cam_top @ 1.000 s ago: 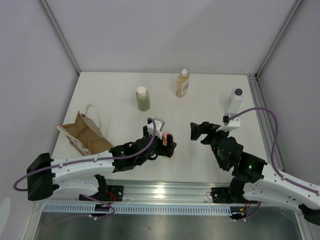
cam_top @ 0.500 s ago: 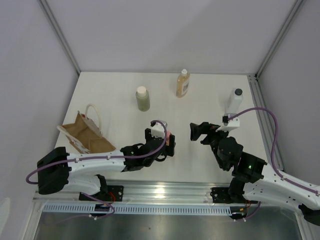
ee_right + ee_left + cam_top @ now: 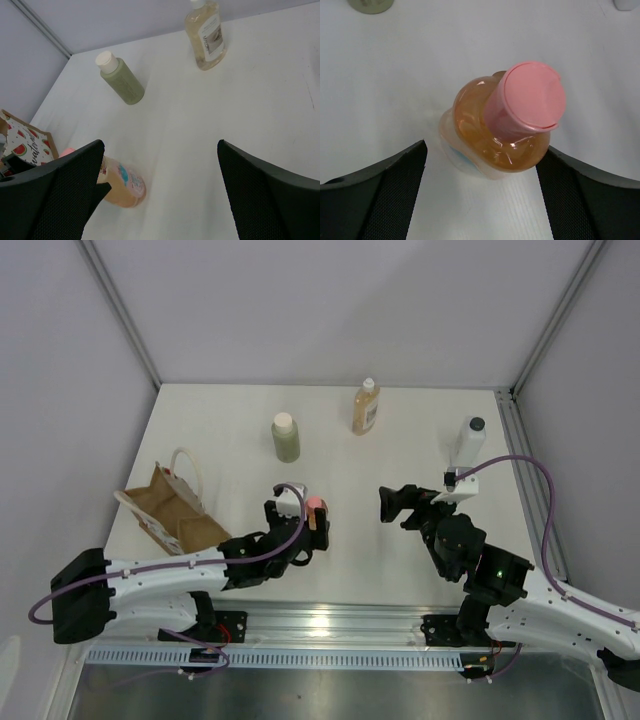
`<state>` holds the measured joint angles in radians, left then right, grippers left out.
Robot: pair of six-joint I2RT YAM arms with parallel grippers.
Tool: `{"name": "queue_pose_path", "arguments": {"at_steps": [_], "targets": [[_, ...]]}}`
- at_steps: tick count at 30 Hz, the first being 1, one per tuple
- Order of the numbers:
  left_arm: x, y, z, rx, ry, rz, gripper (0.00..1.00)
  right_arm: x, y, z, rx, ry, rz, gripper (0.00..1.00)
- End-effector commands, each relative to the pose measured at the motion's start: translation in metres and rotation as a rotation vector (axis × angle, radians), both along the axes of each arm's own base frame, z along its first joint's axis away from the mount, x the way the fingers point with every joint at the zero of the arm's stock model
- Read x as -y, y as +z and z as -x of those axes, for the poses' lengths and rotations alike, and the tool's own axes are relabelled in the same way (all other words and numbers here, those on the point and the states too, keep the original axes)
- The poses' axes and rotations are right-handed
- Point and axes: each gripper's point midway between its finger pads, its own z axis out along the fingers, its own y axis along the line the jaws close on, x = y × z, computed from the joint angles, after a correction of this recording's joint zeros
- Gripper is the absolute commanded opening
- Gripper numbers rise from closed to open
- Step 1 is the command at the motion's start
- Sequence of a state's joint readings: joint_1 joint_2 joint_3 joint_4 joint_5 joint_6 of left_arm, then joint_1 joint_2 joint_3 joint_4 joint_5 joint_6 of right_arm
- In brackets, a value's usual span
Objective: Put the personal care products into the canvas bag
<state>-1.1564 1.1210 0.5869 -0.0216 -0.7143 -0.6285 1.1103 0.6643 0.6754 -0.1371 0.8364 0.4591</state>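
White table (image 3: 230,430), pale grey walls (image 3: 350,310), metal corner posts (image 3: 120,315), rail (image 3: 320,618) at the near edge. Bag (image 3: 170,505) far left, watermelon print, script lettering unreadable. Left gripper (image 3: 300,520) spread around the tilted orange bottle (image 3: 495,135), gap at one finger; coloured label, unreadable. Green bottle (image 3: 286,437) and amber bottle (image 3: 366,407) upright at back; amber label text too small. Right gripper (image 3: 392,504) spread wide, holding nothing. White bottle (image 3: 469,442) far right.

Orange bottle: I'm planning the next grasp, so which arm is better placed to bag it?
Left. The left gripper has its open fingers either side of the orange bottle, and the canvas bag lies on that arm's side. The right gripper is open, empty and farther from both.
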Motion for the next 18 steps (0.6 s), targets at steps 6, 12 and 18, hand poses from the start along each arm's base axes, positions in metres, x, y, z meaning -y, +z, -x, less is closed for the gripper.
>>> {"name": "queue_pose_path", "arguments": {"at_steps": [6,12,18], "targets": [[-0.013,0.006,0.011,-0.035,0.022,0.122,0.89,0.000,0.009,-0.002,0.018,-0.009,-0.043,0.99],[-0.004,0.007,0.016,-0.024,-0.019,0.115,0.88,0.000,0.007,-0.002,0.016,-0.007,-0.039,0.99],[0.013,0.008,0.009,-0.026,0.007,0.061,0.92,0.001,0.008,-0.003,0.019,-0.013,-0.037,0.99]]}}
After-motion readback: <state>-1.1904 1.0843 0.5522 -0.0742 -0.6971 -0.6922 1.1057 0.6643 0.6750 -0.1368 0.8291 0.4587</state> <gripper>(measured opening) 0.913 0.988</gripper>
